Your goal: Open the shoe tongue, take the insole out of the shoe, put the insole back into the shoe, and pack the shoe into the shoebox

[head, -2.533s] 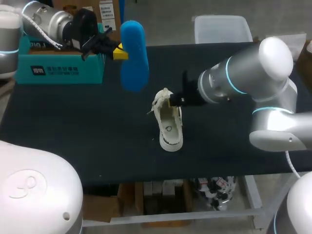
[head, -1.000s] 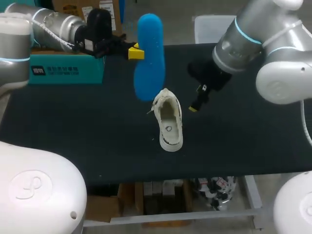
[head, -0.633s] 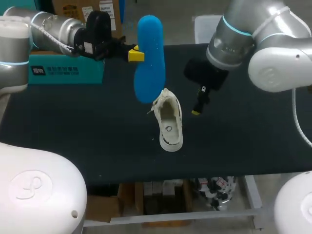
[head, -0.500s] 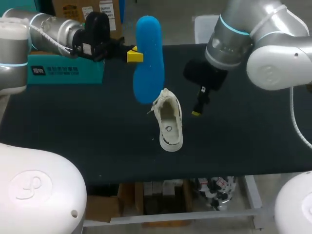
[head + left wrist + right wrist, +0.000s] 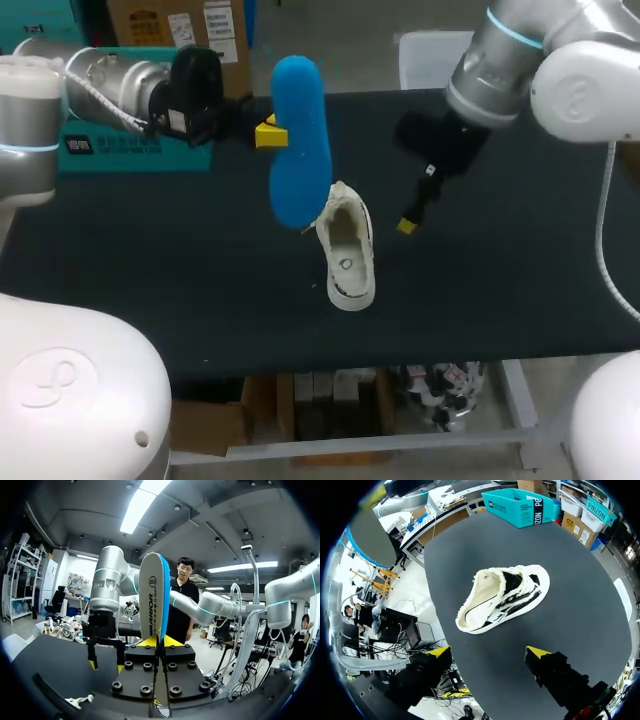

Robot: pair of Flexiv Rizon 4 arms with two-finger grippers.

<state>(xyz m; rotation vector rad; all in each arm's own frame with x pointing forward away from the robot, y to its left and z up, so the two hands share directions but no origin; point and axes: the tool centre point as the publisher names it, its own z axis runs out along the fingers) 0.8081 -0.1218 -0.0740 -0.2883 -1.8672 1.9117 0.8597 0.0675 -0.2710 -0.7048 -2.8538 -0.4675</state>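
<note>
A white shoe (image 5: 345,250) lies on the black table, opening upward and toe toward the far edge. My left gripper (image 5: 266,133) is shut on a blue insole (image 5: 297,140), held upright in the air just left of and above the shoe's toe. In the left wrist view the insole (image 5: 152,600) stands on edge between the yellow tips (image 5: 159,641). My right gripper (image 5: 412,212) hangs open to the right of the shoe, holding nothing. In the right wrist view the shoe (image 5: 502,597) lies just ahead of that gripper (image 5: 489,652). The teal shoebox (image 5: 125,150) stands at the table's far left.
The black tabletop (image 5: 200,290) reaches from the shoe to the front edge and out to both sides. My left arm passes above the shoebox (image 5: 522,502). My right arm's grey links come in over the table's far right corner.
The left gripper has carried the insole slightly toward the shoe's toe. The right arm has swung to the right, its gripper now fully open beside the shoe.
</note>
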